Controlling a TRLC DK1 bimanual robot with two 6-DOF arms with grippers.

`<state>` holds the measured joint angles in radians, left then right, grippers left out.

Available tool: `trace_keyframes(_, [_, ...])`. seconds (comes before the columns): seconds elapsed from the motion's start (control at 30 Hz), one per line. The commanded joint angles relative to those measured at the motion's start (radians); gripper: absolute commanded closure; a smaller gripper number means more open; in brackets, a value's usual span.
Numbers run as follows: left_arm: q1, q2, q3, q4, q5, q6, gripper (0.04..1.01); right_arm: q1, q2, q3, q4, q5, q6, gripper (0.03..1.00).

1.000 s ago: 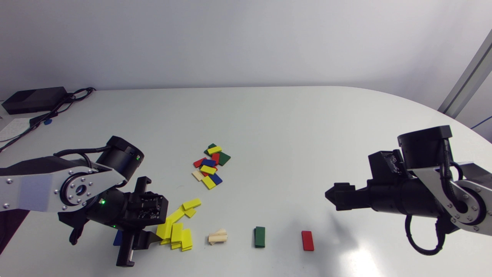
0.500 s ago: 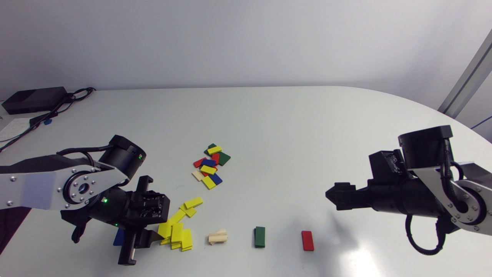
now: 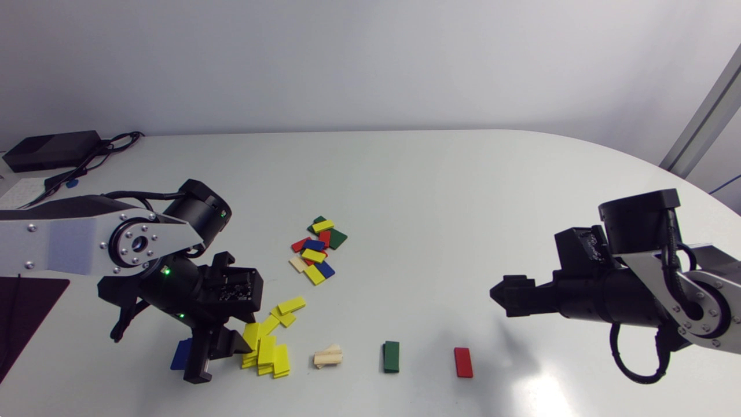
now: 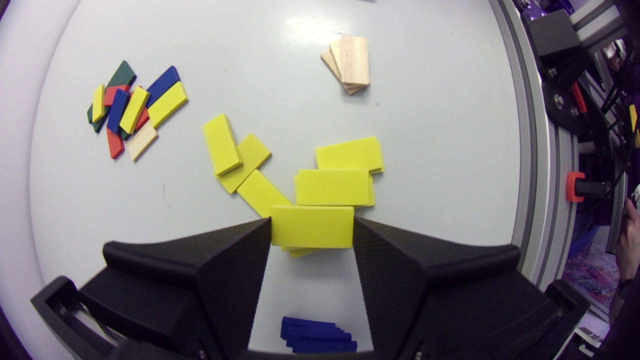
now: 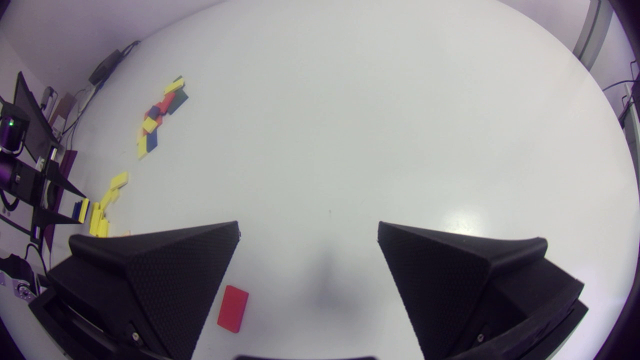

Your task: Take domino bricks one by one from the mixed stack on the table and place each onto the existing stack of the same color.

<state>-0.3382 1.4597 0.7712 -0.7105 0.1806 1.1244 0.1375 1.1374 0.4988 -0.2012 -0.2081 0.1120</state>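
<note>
My left pincer (image 4: 312, 226) is gripping a flat yellow wooden domino brick (image 4: 312, 235) by its short ends, holding it over one end of the sprawled yellow brick pile (image 4: 332, 187). The pile is lying scattered rather than stacked. I am judging that a brick released here could slide off, or that my broad fingers could nudge its neighbours further apart. A low blue brick stack (image 4: 317, 337) is sitting just beside the pile, under my wrist, where a careless descent could knock it.

The mixed-colour brick heap (image 4: 132, 110) is lying well apart from the pile, with bare white table (image 4: 440, 150) between. The table's edge is running near the pile, opposite that heap. My right pincer (image 5: 307, 230) is hanging wide open and empty, well apart from the pile.
</note>
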Motion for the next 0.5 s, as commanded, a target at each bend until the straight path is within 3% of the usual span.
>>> trace_keyframes(0.0, [-0.005, 0.033, 0.01, -0.021, 0.008, -0.021, 0.7, -0.004, 0.015, -0.028, 0.013, 0.006, -0.008, 0.062])
trace_keyframes(0.47, [0.042, 0.099, -0.02, 0.017, 0.007, -0.002, 0.692, -0.004, 0.013, -0.031, 0.011, 0.006, -0.006, 0.062])
